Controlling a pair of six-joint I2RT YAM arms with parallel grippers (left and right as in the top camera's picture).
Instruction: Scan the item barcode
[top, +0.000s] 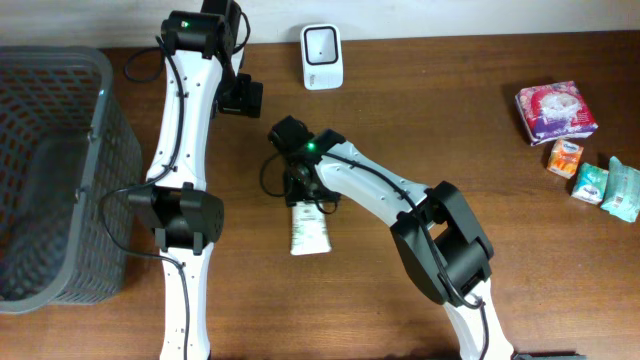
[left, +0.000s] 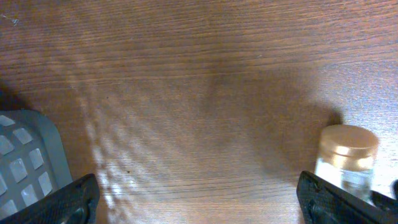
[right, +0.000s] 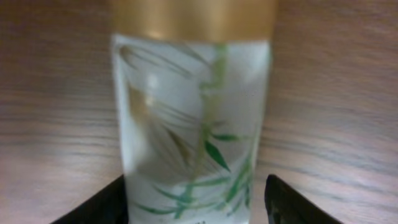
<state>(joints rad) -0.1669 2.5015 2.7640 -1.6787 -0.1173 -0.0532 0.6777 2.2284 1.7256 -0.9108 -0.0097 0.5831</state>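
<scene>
The item is a white tube (top: 310, 232) with a gold cap and green leaf print, lying on the wooden table near the middle. My right gripper (top: 300, 190) is over its cap end. In the right wrist view the tube (right: 193, 124) fills the space between the fingers of the right gripper (right: 196, 185): the left finger touches it and the right finger stands a little off, so the jaws are open around it. The white barcode scanner (top: 322, 55) stands at the back edge. My left gripper (top: 243, 97) hovers wide open and empty (left: 196, 186), with the tube's cap (left: 345, 158) just right of it.
A grey mesh basket (top: 105, 100) takes up the table's left side; its corner (left: 25, 168) shows in the left wrist view. Several small packets lie at the far right, among them a pink-and-purple pack (top: 556, 112), an orange box (top: 565, 158) and a teal pack (top: 622, 188).
</scene>
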